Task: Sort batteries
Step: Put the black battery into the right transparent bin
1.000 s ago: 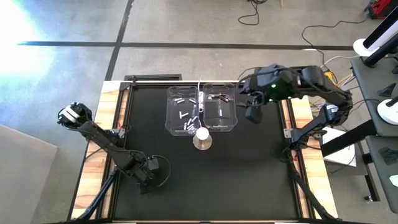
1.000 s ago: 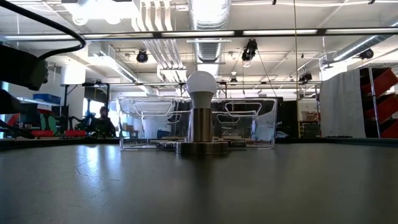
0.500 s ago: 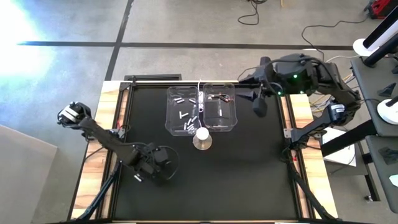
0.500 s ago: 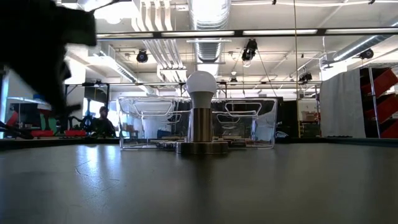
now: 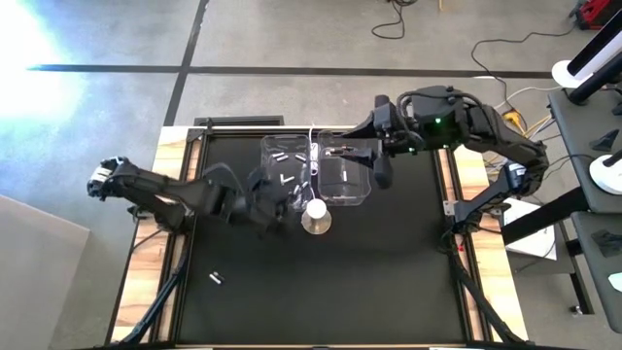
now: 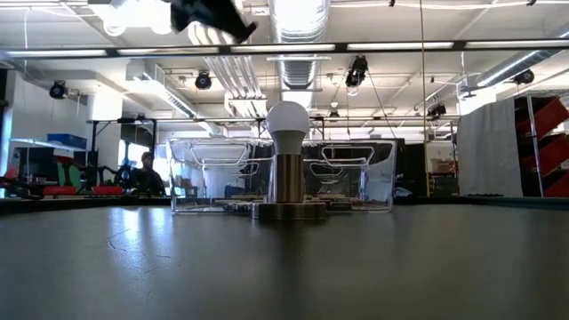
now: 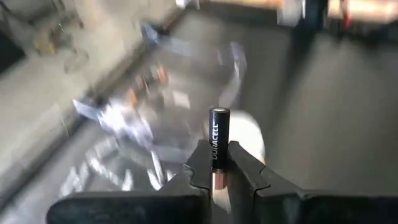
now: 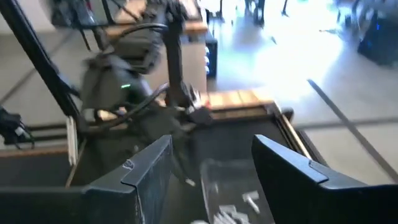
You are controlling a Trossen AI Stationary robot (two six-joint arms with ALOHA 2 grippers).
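Your left hand (image 7: pixel 213 167) has come up off the near-left tabletop (image 5: pixel 389 272) and across to the left clear bin (image 5: pixel 284 173), clamped on a dark battery (image 7: pixel 218 138) that stands upright between its fingers, so this cell looks about to be dropped in a bin. Your right hand (image 5: pixel 383 171) has moved in over the right bin (image 5: pixel 345 173) with fingers apart and nothing in them. One cell (image 5: pixel 217 278) lies loose on the near-left tabletop, so sorting is not finished.

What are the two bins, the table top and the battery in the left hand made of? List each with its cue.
Bins: clear glossy plastic; the cells inside show through.
Table top: matte black, maybe a mat; material unclear.
Battery in the left hand: black printed wrap with a copper-coloured end, probably metal underneath.
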